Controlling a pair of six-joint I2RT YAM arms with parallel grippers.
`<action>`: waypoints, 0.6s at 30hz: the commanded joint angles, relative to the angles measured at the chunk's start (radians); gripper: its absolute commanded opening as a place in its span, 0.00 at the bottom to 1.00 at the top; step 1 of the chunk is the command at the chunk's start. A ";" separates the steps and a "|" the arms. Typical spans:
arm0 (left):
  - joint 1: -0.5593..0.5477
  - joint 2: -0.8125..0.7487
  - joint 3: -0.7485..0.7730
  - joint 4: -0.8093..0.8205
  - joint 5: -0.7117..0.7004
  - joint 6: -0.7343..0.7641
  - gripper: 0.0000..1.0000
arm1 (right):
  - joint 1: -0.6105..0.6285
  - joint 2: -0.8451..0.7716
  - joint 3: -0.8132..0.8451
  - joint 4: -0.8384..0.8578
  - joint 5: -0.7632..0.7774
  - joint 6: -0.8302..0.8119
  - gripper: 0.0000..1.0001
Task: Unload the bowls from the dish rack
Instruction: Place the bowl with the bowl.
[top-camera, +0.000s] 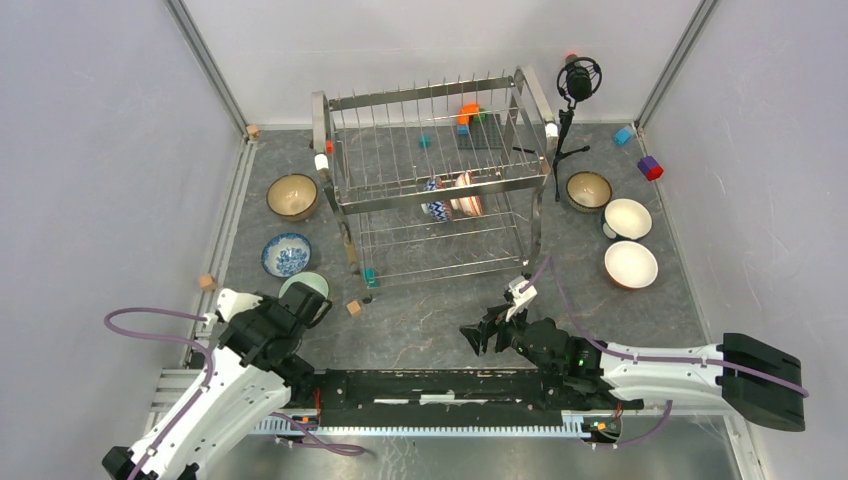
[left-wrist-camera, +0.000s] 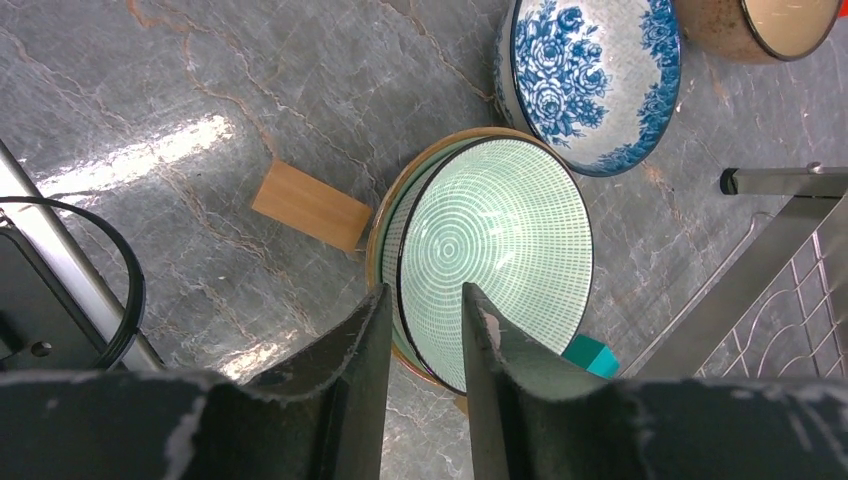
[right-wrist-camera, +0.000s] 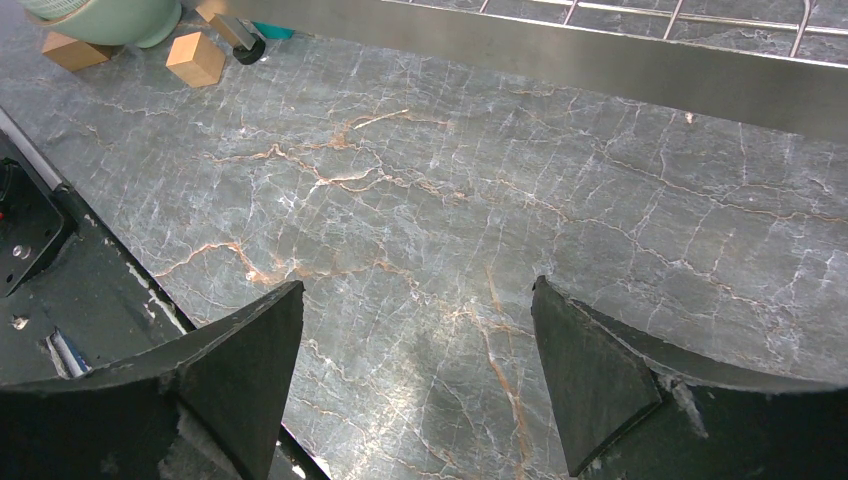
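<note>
Two bowls are still in the dish rack (top-camera: 430, 215), the two-tier frame of shiny steel wire and tube at the upper centre of the top view. A blue-patterned bowl (top-camera: 436, 200) and a red-and-white floral bowl (top-camera: 467, 195) stand on edge side by side, but you cannot tell which tier holds them.

The rest sit on the grey, vein-marbled table (right-wrist-camera: 500, 200). Left of the rack are a brown bowl (top-camera: 293, 196), a blue floral bowl (top-camera: 286, 254) and a pale green bowl (top-camera: 304, 288). To the right are a second brown bowl (top-camera: 588, 190), a white bowl (top-camera: 627, 218) and an orange-rimmed bowl (top-camera: 631, 264).

Your left gripper (left-wrist-camera: 425, 290) straddles the near rim of the pale green bowl, whose glossy inside carries rings of fine dashes. Its matte black fingers are parted, one outside the wall and one inside, and they do not pinch it. A flat wooden block (left-wrist-camera: 310, 205) lies just left of that bowl, and a teal block (left-wrist-camera: 590, 355) peeks out at its lower right.

Your right gripper (right-wrist-camera: 418, 300) hangs over bare table at lower centre of the top view. Its jaws are spread wide and hold nothing.
</note>
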 joint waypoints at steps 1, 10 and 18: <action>0.003 -0.003 0.026 -0.015 -0.057 0.010 0.34 | 0.000 -0.009 -0.018 0.031 0.007 0.007 0.89; 0.004 0.024 -0.025 0.031 -0.034 0.008 0.14 | 0.000 -0.013 -0.022 0.027 0.009 0.006 0.89; 0.004 0.024 -0.037 0.052 -0.022 0.022 0.13 | 0.001 -0.017 -0.022 0.025 0.009 0.007 0.89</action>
